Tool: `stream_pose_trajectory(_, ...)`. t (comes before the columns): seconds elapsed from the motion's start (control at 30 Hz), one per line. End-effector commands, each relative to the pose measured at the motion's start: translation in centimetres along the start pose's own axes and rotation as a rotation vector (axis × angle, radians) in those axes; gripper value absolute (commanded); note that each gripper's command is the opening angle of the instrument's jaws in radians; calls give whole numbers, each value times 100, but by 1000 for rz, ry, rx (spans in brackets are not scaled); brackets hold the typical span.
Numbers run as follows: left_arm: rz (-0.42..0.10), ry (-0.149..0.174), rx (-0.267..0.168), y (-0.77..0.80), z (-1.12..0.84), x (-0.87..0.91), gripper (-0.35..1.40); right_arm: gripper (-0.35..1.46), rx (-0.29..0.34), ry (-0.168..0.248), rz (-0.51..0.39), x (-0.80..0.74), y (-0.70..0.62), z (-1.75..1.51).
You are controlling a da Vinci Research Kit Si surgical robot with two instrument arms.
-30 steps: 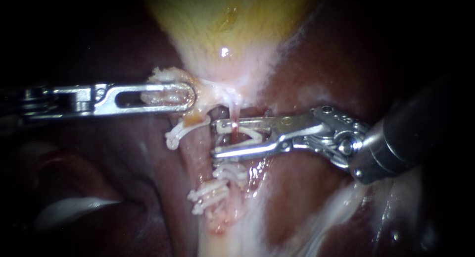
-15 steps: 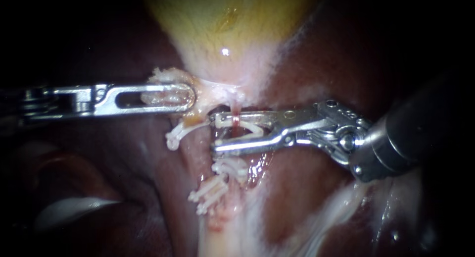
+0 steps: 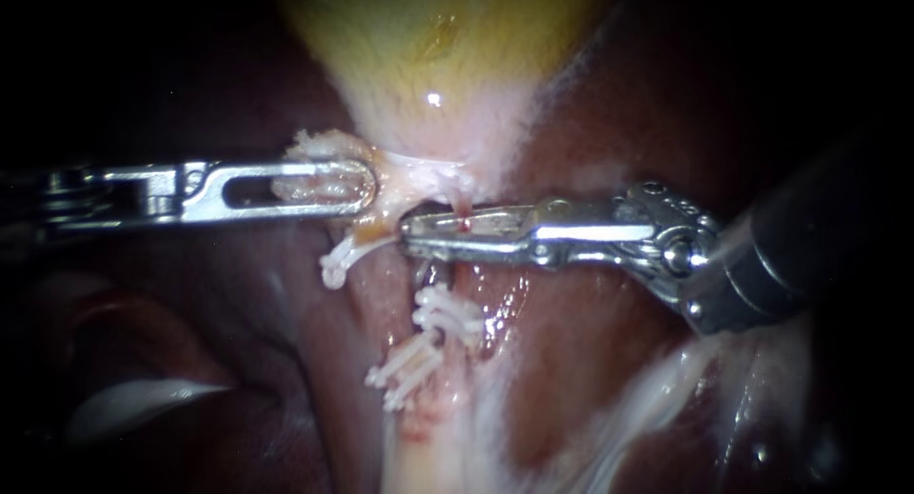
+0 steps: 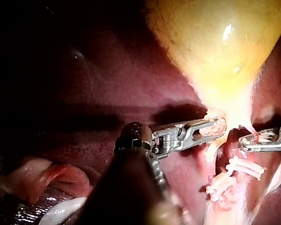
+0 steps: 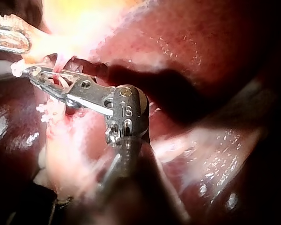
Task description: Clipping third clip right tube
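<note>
Right instrument (image 3: 411, 233): jaws clamped across right tube (image 3: 460, 211), tube lying far-to-near, square to jaws. Left instrument (image 3: 367, 187), leftward: clamped on pale tissue (image 3: 314, 182).

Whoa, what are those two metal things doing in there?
Two robot instruments are working just under the yellow gallbladder. The left instrument holds a bit of pale tissue at the gallbladder's neck. The right instrument is squeezed shut on a white clip around a thin tube. Other clips already sit lower down, next to the dark red liver.
</note>
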Motion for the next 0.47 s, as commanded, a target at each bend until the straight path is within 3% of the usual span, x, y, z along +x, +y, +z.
stream_pose_trajectory(0.03,0,0,0,0,0,0,-35,-35,0,-1,-1,0,-1,0)
stream_pose_trajectory(0.47,0,0,0,0,0,0,-35,-35,-1,-3,-1,0,-1,1)
